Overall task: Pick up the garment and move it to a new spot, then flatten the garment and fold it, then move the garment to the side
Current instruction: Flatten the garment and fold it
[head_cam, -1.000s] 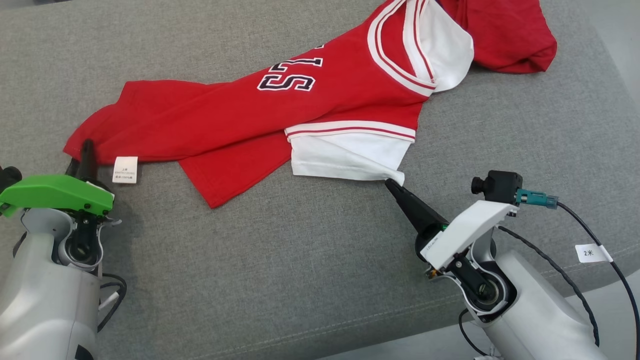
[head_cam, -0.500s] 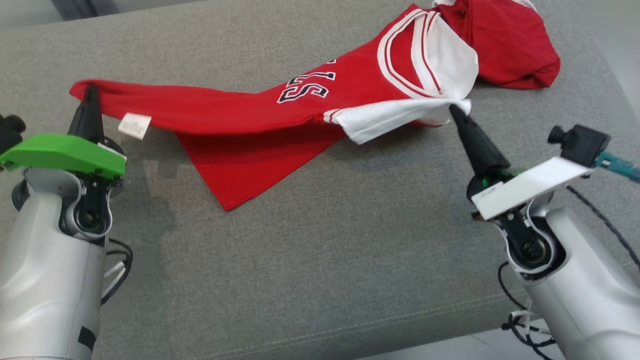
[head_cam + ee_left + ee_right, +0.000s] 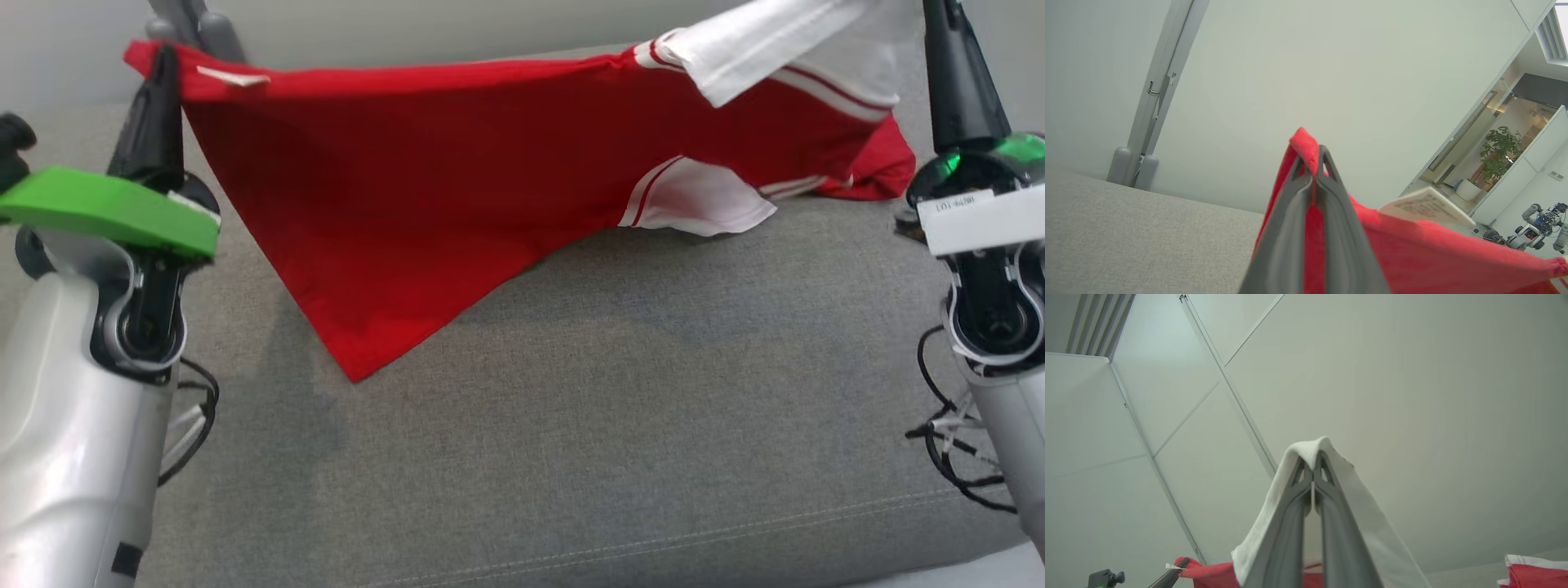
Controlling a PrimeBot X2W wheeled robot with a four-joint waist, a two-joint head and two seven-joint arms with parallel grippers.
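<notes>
Pickup looks about done: the garment [image 3: 457, 204] is strung up mostly clear of the grey cushion [image 3: 571, 425], red corner pinched in the left gripper [image 3: 1314, 161], white edge pinched in the right gripper [image 3: 1314, 459], with placing, flattening and folding not yet done.

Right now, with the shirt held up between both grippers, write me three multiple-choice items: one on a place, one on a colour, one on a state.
1. The small white label on the red-and-white cloth garment sits nearest:
A. the left gripper
B. the right gripper
C. the grey woven cushion
2. The cloth that the right gripper pinches is:
A. red
B. grey
C. white
3. The left gripper is:
A. open over the garment
B. shut on the garment's red edge
C. shut on nothing
Key: 1 A, the label hangs just beside it; 2 C, white sleeve cloth drapes over its tip; 3 B, red cloth is clamped in it.
</notes>
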